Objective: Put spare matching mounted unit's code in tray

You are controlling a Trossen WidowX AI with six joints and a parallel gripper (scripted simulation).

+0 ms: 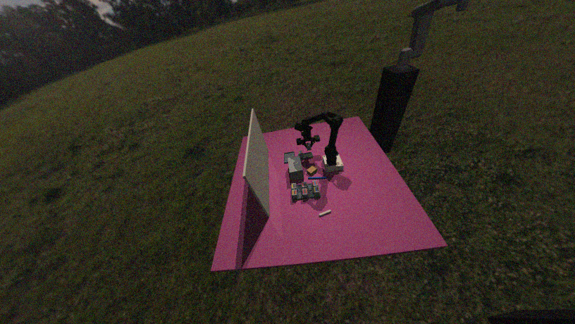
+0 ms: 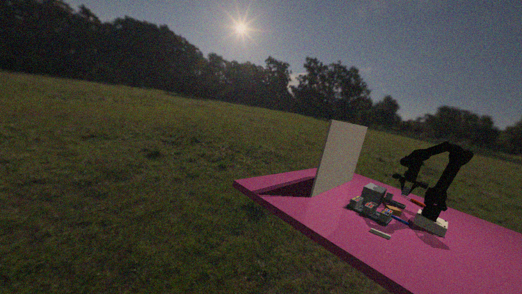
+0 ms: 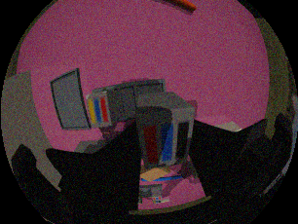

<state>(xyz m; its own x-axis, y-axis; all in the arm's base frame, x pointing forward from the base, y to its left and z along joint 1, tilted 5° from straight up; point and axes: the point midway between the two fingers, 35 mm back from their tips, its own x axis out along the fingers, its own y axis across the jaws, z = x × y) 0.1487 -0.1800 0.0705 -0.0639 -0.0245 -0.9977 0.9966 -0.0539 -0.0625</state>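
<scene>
My gripper [image 1: 308, 146] [image 2: 405, 190] [image 3: 160, 121] is shut on a grey block with dark red, blue and black stripes, held above the rear grey rack [image 1: 305, 156] [image 3: 148, 88]. Another grey block [image 3: 99, 110] with yellow, blue and red stripes stands at that rack's left end in the wrist view. The flat grey tray [image 1: 289, 157] [image 3: 70, 101] lies beside the rack. Several striped units [image 1: 304, 191] [image 2: 370, 206] stand in a row on the other side of the large grey box [image 1: 294, 167] [image 2: 373, 192]. I cannot tell which is the mounted unit; no code on a back is readable.
A tall pale panel [image 1: 256, 160] [image 2: 338, 156] stands beyond the grey box. A tan block [image 1: 311, 170] [image 2: 394, 209], a blue stick [image 1: 317, 177] [image 2: 400, 220] and a white stick [image 1: 325, 213] [image 2: 380, 233] lie on the pink table. An orange-handled tool [image 2: 417, 202] [image 3: 181, 4] lies behind the rack.
</scene>
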